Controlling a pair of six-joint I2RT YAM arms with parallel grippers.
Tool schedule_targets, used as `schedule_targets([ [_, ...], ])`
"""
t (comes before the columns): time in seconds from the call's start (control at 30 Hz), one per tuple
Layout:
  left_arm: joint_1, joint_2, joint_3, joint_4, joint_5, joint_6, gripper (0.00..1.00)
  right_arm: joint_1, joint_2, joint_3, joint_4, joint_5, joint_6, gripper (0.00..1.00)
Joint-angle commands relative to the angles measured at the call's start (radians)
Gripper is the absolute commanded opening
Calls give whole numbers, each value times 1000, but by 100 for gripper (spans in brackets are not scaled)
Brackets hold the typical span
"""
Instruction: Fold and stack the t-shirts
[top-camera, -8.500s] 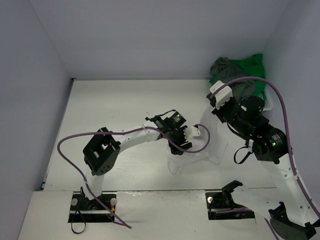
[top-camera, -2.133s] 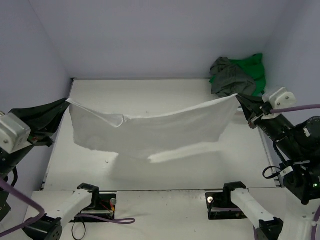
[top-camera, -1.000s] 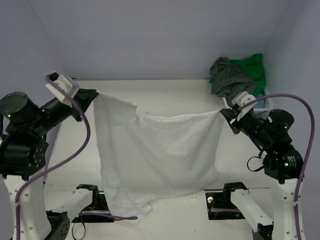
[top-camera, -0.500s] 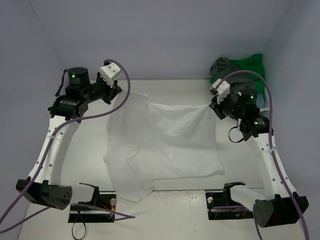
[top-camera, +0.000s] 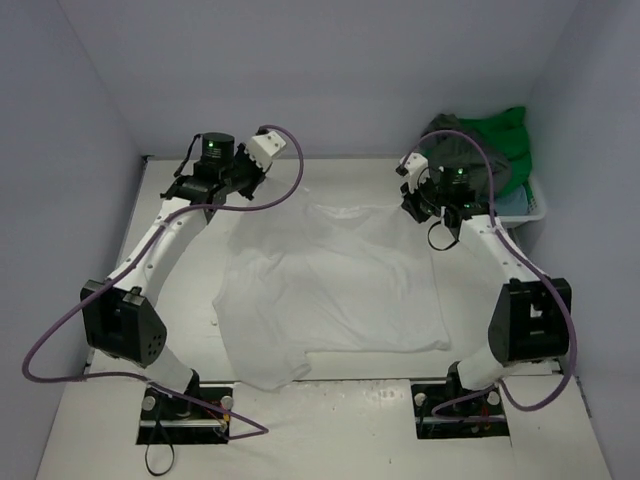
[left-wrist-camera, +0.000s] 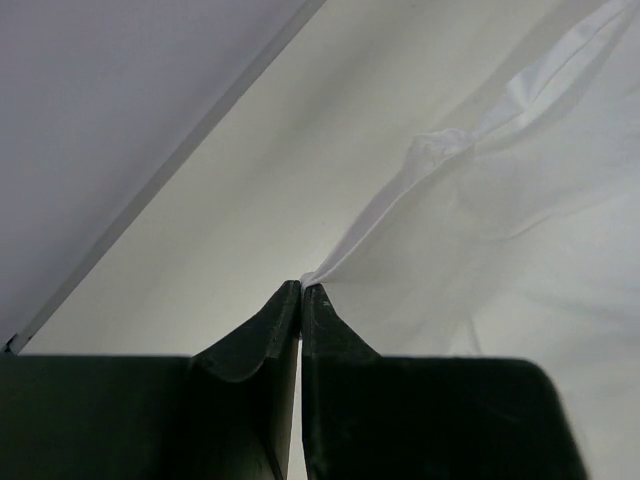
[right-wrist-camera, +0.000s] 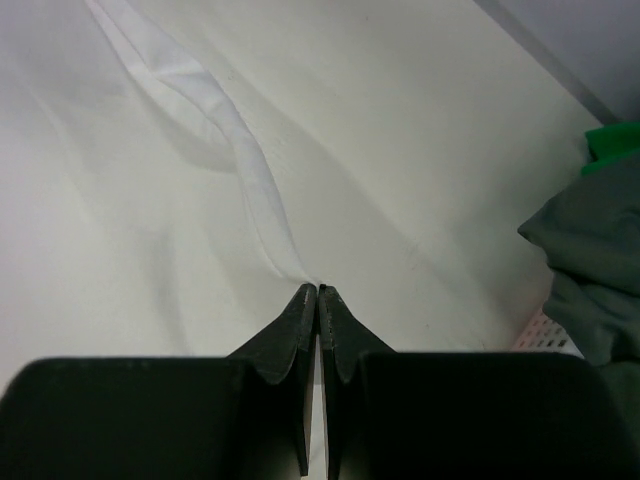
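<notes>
The white t-shirt (top-camera: 330, 285) lies spread over the middle of the table, its far edge held up and its near edge rumpled. My left gripper (top-camera: 252, 187) is shut on the shirt's far left corner, and the left wrist view shows the cloth (left-wrist-camera: 480, 200) pinched at the gripper's tips (left-wrist-camera: 302, 288). My right gripper (top-camera: 413, 207) is shut on the far right corner, with a fold of white cloth (right-wrist-camera: 230, 150) running into its tips (right-wrist-camera: 318, 290). A dark grey-olive t-shirt (top-camera: 455, 140) and a bright green t-shirt (top-camera: 508, 135) are heaped at the back right.
A white plastic basket (top-camera: 533, 200) stands under the heap against the right wall, and its rim (right-wrist-camera: 545, 330) shows in the right wrist view next to the dark shirt (right-wrist-camera: 590, 250). Walls close in the table on the left, back and right.
Both arms have swung out to the far side of the table and come down. The white shirt, which hung stretched between them, now lies on the table except for its far edge, which both grippers still hold up.
</notes>
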Motion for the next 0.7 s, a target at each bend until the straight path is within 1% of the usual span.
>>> schedule_targets([
  [0.0, -9, 6, 42, 124, -82, 36, 0, -8, 83, 88, 126, 47, -15, 0],
  [0.13, -9, 80, 59, 135, -137, 61, 0, -6, 218, 153, 149, 95, -15, 0],
  [0.33, -7, 204, 85, 176, -222, 86, 0, -5, 362, 250, 180, 155, 1, 0],
  [0.53, -6, 350, 177, 198, -248, 86, 0, 6, 493, 354, 183, 245, -2, 0],
  [0.67, -6, 441, 287, 186, -260, 92, 0, 15, 557, 415, 172, 307, -13, 0],
])
